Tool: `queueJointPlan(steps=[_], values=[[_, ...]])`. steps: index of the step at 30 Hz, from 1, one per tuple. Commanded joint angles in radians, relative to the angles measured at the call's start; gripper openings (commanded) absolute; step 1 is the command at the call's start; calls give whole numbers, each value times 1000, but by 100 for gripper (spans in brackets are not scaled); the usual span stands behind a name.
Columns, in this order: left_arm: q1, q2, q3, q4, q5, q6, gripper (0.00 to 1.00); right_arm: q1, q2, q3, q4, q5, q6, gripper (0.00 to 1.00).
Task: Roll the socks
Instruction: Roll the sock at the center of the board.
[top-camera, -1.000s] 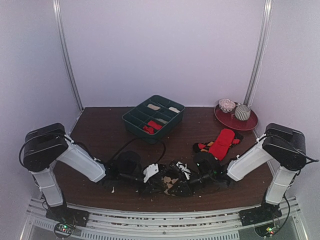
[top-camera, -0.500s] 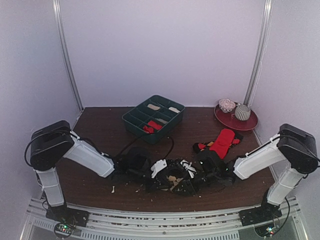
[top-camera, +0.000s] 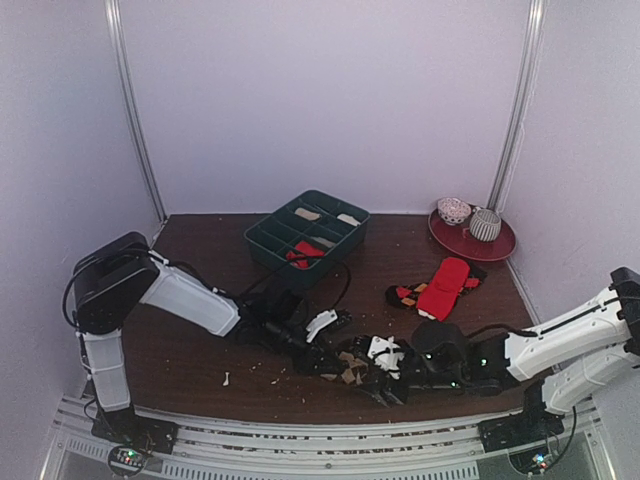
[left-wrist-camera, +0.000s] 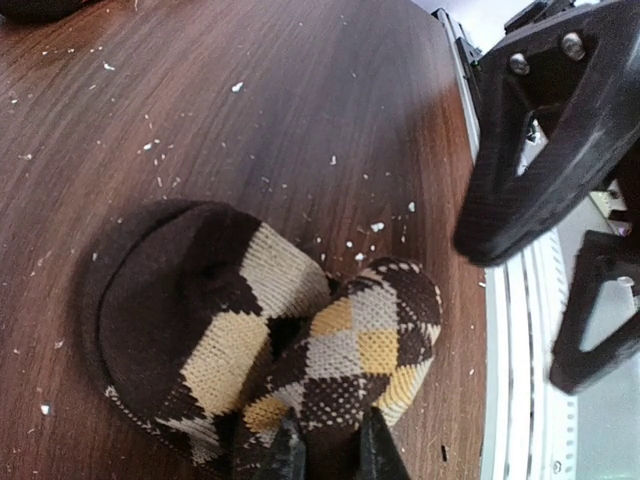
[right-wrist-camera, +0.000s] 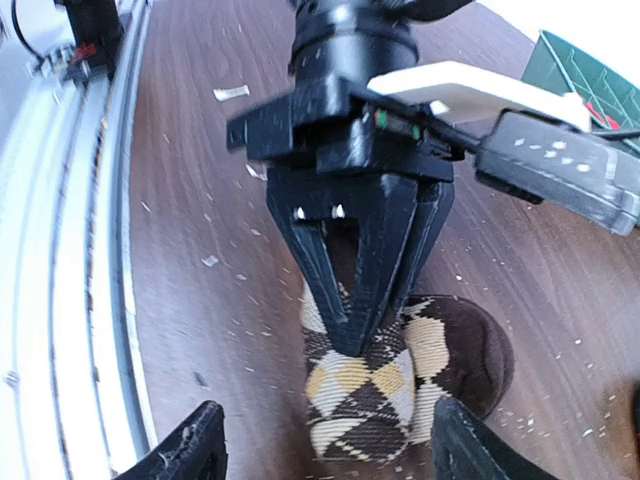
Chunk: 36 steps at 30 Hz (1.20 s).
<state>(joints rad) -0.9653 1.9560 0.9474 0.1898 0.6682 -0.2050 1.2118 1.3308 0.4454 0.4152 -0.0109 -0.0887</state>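
Pinched tight in the left gripper (left-wrist-camera: 331, 455) near the table (top-camera: 200, 260) front edge: one argyle sock bundle (left-wrist-camera: 300, 340), straddled by the wide-open, empty right gripper (right-wrist-camera: 327, 408); farther back, one tray (top-camera: 262, 238), one plate (top-camera: 500, 245) bearing a bowl and a striped cup.

No writing, label, brand name, number or sign can be read in any of the three views.
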Motion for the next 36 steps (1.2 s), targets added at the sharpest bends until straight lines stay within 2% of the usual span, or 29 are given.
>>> queueJointPlan(steps=[1, 5, 12, 17, 22, 25, 26, 27, 28, 29, 30, 36], values=[[-4, 101, -59, -340, -39, -30, 0, 8, 91, 51, -25, 79, -145, 70], [-4, 104, -48, -350, -38, -20, 0, 10, 155, 92, -48, 44, -157, 68], [-4, 112, -52, -351, -29, -10, 0, 15, 209, 90, -32, 36, -143, 55], [-4, 81, -52, -339, -27, -3, 0, 14, 276, 93, -50, 47, -53, 45], [-4, 10, -38, -309, -18, 12, 5, 13, 333, 75, -47, 53, 56, 36], [-4, -49, -36, -282, -37, 28, 19, 8, 372, 66, -56, 30, 138, 32], [-5, -81, -45, -265, -52, 34, 30, 2, 378, 56, -44, 3, 165, 32], [-5, -114, -58, -239, -67, 38, 50, -9, 377, 43, -28, -48, 199, 31], [-6, -158, -77, -210, -87, 41, 64, -19, 374, 27, -8, -85, 235, 31], [-6, -200, -102, -175, -103, 46, 83, -30, 373, 14, 6, -135, 267, 31], [-7, -245, -130, -136, -119, 50, 96, -40, 371, 2, 17, -174, 300, 31], [-27, -482, -346, 171, -173, 108, 98, -122, 371, -40, 9, -390, 430, 31]])
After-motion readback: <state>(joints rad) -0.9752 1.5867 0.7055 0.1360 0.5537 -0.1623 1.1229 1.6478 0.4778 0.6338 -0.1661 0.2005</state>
